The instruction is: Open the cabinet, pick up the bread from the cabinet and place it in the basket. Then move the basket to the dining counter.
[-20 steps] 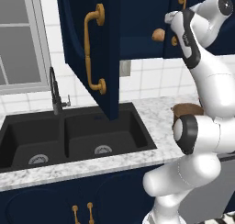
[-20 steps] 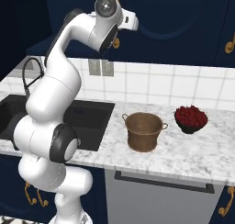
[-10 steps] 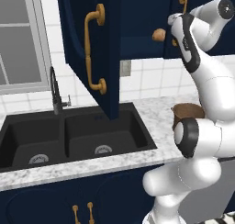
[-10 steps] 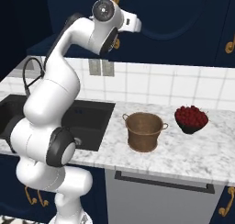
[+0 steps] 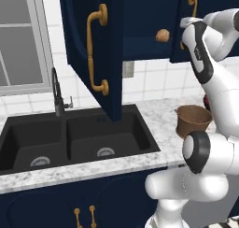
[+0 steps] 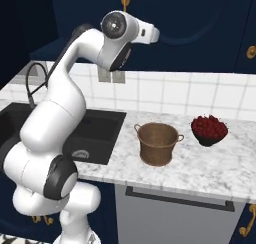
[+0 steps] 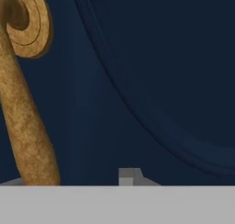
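With one navy-blue arched cabinet door (image 5: 93,54) already swung open and the small golden-brown bun (image 5: 162,35) visible on its shelf, I face the second door's brass handle (image 7: 23,103), my hand's opening impossible to tell, already pulling that door open.

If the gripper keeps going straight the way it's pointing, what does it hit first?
Most likely the navy cabinet door, which faces the hand camera close up, just beside its brass handle.

Navy cabinet (image 5: 93,35) (brass handles), golden-brown bread (image 5: 162,35), brown basket (image 6: 157,143).
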Robot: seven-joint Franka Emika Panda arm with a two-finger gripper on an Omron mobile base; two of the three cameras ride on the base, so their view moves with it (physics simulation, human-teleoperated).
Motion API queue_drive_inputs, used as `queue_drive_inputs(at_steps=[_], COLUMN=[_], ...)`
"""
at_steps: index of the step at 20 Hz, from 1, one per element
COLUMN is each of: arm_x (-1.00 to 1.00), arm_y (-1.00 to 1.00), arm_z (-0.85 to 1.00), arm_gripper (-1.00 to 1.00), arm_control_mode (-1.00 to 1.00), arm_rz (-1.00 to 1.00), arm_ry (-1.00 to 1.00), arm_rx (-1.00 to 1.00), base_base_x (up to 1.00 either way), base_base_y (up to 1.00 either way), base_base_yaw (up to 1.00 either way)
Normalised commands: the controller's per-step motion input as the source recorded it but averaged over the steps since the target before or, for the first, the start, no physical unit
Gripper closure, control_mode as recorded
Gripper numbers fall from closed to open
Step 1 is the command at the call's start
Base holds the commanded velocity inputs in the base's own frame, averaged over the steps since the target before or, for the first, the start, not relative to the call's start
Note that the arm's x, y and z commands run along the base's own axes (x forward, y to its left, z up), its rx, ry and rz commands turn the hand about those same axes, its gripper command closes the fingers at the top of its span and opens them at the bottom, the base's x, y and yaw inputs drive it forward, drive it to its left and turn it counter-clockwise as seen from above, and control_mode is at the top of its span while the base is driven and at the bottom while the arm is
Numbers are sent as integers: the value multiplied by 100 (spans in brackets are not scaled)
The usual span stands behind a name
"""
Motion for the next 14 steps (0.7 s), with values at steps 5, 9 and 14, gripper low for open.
queue_drive_inputs(at_steps=[5, 9, 14], arm_x=[-52, -59, -53], arm_y=[-100, -100, -100], arm_z=[-7, -1, -5], arm_gripper=[100, 100, 100], arm_control_mode=[-100, -100, -100], arm_rz=[0, 0, 0], arm_ry=[0, 0, 0], arm_rx=[3, 1, 2], base_base_x=[0, 0, 0], base_base_y=[0, 0, 0], base_base_yaw=[0, 0, 0])
